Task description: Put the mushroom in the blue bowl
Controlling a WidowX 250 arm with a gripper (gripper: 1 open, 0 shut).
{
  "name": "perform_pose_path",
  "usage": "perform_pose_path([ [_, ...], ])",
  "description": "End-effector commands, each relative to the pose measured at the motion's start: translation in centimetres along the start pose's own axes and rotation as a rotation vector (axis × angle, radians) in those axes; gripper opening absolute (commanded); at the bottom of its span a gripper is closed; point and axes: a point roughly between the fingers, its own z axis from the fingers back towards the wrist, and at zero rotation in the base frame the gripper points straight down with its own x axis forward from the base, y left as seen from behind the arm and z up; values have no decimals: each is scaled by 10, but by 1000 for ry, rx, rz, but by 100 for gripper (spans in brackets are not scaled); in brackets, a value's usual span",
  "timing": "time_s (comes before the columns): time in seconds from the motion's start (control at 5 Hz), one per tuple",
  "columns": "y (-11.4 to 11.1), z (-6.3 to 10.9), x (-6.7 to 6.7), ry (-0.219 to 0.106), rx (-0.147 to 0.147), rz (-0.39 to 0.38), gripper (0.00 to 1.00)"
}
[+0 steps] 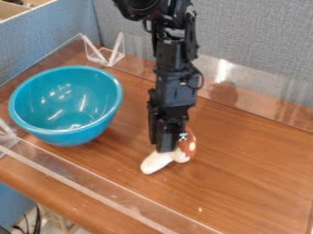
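A brown wooden table (232,183) fills the view, with grey-blue partition walls (244,37) behind it and clear acrylic barriers (263,91) running along its edges. One robot arm (171,55) reaches down from the top, black and jointed, and its upper part is cut off by the top edge of the picture. One hand (170,148) at its end, pointing steeply down at the table, narrowed right in on the one mushroom (167,158). The mushroom lies tilted on the wood directly under the hand: cream stem poking out toward the lower left, reddish-brown cap tucked up against the black fingers. The fingertips blend into the dark body, so exactly where they press on the cap is hard to make out. One blue bowl (37,123) sits well off to the left of the hand, upright, glossy turquoise, standing apart from the mushroom. A pale glare shows on the clear barrier behind the arm to its right.
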Motion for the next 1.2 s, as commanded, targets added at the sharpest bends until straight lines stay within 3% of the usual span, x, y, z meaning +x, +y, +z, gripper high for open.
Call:
perform_pose_path([
  [0.0,3,28,-2,-71,52,-10,0],
  [0.2,4,29,-4,-71,50,-14,0],
  [0.4,6,26,-5,-66,46,-18,100],
  [1.0,12,9,-3,-39,33,-23,100],
])
